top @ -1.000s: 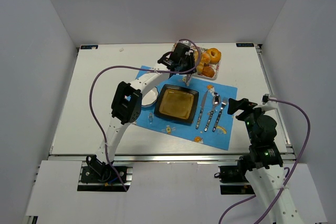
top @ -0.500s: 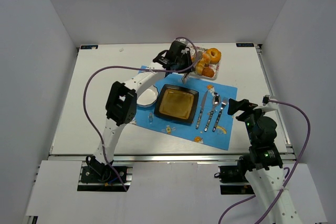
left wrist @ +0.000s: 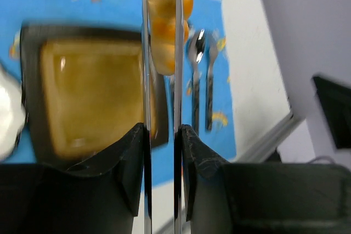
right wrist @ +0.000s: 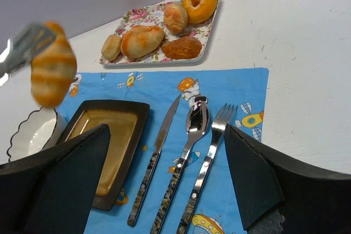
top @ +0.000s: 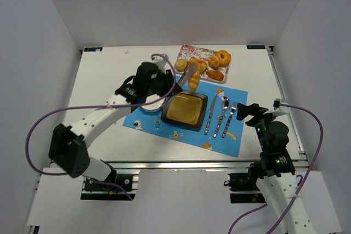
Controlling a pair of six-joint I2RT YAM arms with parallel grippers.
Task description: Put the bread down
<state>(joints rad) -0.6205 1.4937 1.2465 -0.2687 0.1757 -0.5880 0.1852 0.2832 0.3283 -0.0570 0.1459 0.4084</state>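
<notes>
The bread [top: 193,83] is a golden-brown ridged roll pinched between the tips of metal tongs [top: 187,74]. My left gripper [top: 166,82] is shut on the tongs and holds the bread in the air above the far right corner of the dark square plate [top: 164,114]. In the left wrist view the bread [left wrist: 167,26] sits between the two tong blades [left wrist: 146,80], over the plate's rim [left wrist: 30,80]. The right wrist view shows the bread [right wrist: 52,64] hanging above the plate [right wrist: 118,105]. My right gripper [top: 249,111] is open and empty at the mat's right edge.
A floral tray [top: 184,51] at the back holds several other buns. A knife [top: 210,114], spoon [top: 221,114] and fork [top: 230,119] lie on the blue placemat [top: 181,135] right of the plate. A white scalloped bowl [top: 155,102] stands left of the plate.
My left arm has drawn back from the floral tray toward the near left, carrying the bread in the tongs to above the plate's far corner. The right arm has not moved.
</notes>
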